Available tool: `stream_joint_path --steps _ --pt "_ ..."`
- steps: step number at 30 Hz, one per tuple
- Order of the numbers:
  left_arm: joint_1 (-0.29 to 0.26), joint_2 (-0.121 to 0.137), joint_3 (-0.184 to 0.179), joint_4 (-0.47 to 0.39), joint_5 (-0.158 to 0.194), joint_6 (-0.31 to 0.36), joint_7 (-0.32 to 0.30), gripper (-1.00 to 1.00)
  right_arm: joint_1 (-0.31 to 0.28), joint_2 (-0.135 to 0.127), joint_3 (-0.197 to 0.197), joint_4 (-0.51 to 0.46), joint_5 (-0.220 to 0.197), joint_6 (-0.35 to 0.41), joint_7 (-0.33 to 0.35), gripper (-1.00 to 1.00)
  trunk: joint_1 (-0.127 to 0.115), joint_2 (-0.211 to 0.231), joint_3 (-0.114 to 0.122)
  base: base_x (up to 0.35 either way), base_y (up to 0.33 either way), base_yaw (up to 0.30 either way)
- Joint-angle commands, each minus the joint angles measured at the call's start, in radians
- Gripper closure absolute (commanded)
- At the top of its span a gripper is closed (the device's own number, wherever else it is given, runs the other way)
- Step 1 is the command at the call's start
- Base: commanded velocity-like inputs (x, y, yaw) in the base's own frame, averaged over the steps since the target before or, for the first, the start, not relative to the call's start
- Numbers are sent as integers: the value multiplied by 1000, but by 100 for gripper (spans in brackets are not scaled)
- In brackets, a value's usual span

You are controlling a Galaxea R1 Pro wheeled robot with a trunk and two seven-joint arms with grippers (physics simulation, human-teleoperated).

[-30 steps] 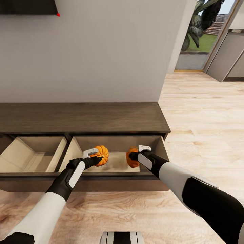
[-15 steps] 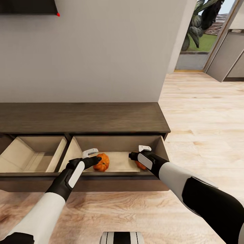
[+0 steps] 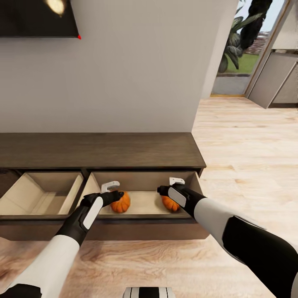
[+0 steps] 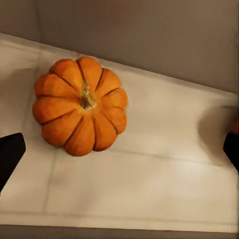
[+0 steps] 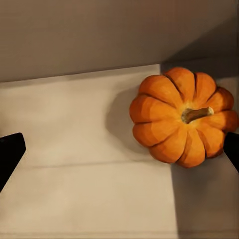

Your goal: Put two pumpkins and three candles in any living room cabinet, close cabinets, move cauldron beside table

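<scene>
The long dark-brown cabinet (image 3: 99,149) has its right-hand drawer (image 3: 142,178) pulled out. Two orange pumpkins lie on that drawer's pale floor. One pumpkin (image 3: 121,203) (image 4: 79,112) rests just below my left gripper (image 3: 114,192) (image 4: 119,152). The other pumpkin (image 3: 169,203) (image 5: 181,117) sits near the drawer's right wall, under my right gripper (image 3: 167,186) (image 5: 119,152). Both grippers are open and hover over the drawer, touching neither pumpkin. The candles and the cauldron are out of view.
A second drawer (image 3: 41,198) stands open to the left. A dark screen (image 3: 37,16) hangs on the grey wall above the cabinet. Pale wood floor (image 3: 248,157) stretches to the right toward a glazed doorway (image 3: 240,54) with plants outside.
Both pumpkins left the grippers and dropped onto the drawer floor, where they now rest. Both grippers have opened. The head camera has shifted slightly, moving the whole picture.
</scene>
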Motion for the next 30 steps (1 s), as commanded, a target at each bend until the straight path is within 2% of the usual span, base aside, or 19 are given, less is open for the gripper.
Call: stream_joint_path --steps 1,8,13,15,20,30 --pt "0 0 -2 -2 9 3 9 -100 0 0 5 -1 -4 3 -6 -100 -1 0 3 0 0 0" --pt "0 -8 -4 -31 -1 45 20 -100 -1 0 5 1 -5 4 -6 -100 -4 2 30 0 0 0" --pt "0 -3 -1 -93 4 173 20 -100 -1 0 5 0 -5 15 -7 -100 -4 2 34 0 0 0" --pt "0 -4 1 -105 6 196 20 -100 -1 0 5 -1 -5 18 -7 -100 -5 2 42 0 0 0" --pt "0 -4 1 -113 8 220 19 -100 -1 0 5 -2 -6 21 -8 -100 -7 3 61 0 0 0" --pt "0 -4 1 -134 9 222 19 -100 -1 0 5 -7 -7 21 -9 -100 -12 6 100 -33 0 0"
